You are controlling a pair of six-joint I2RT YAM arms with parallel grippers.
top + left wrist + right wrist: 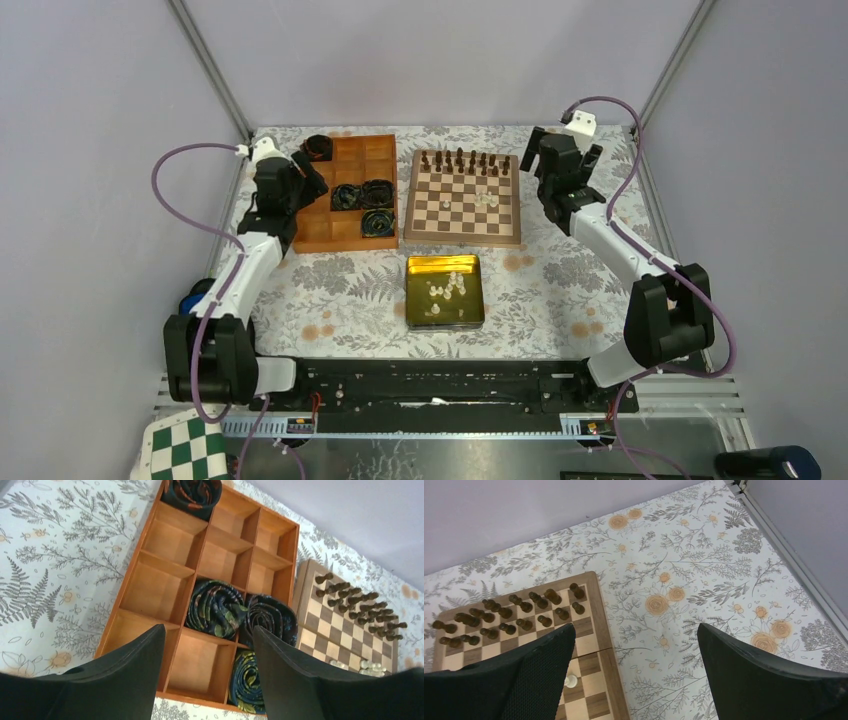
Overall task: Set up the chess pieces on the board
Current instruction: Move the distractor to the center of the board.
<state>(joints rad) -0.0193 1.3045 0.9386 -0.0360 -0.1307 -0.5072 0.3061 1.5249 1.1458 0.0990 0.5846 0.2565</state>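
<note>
Right end effector [634,630] wide open, empty, near far-right corner of square wooden chessboard [462,241]; left end effector [208,630] open, empty, near left side of orange compartment tray; tiny cream-white chess pieces [452,287] mostly in shallow gold metal tin [411,295], so best isolate one, pinch upright.

Counted: one board [462,240], one orange compartment tray [345,244] of twelve cells holding four rolled dark cloths [347,195], one gold tin [420,272] and one green-and-white checkered mat [185,450]. Dark brown pieces [460,160] stand in two rows, apparently eight each, though they are too small to confirm. Cream-white chess pieces [487,198]: three or four on the board and roughly six or more in the tin, exact figures not determinable.
</note>
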